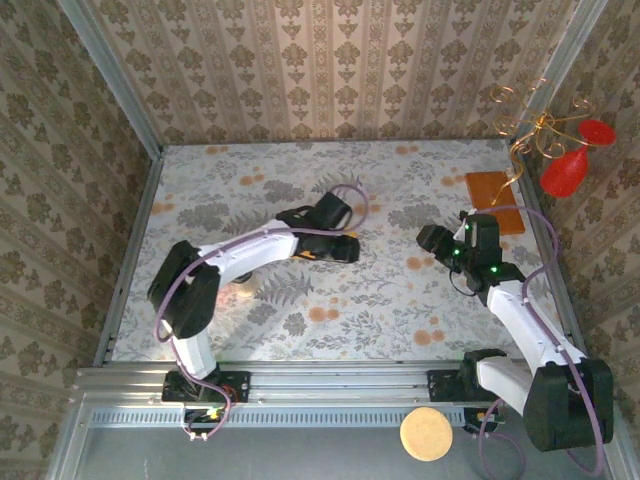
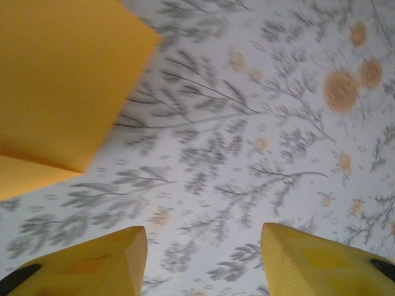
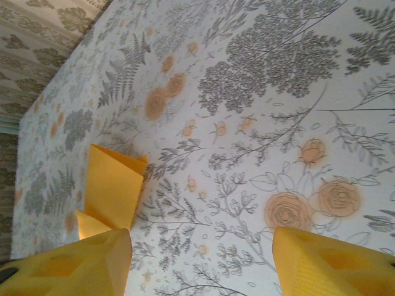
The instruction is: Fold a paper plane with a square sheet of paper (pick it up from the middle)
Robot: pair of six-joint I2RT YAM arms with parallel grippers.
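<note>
A partly folded orange-yellow paper [image 2: 62,80] lies on the floral table [image 2: 247,123], ahead and to the left of the left gripper [image 2: 203,262]. Its jaws stand apart, holding nothing. The right gripper [image 3: 200,265], also unclenched and empty, faces the paper from farther off.

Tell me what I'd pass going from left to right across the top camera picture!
First the left gripper → right gripper → brown-orange board → red ornaments on curly gold wire.
</note>
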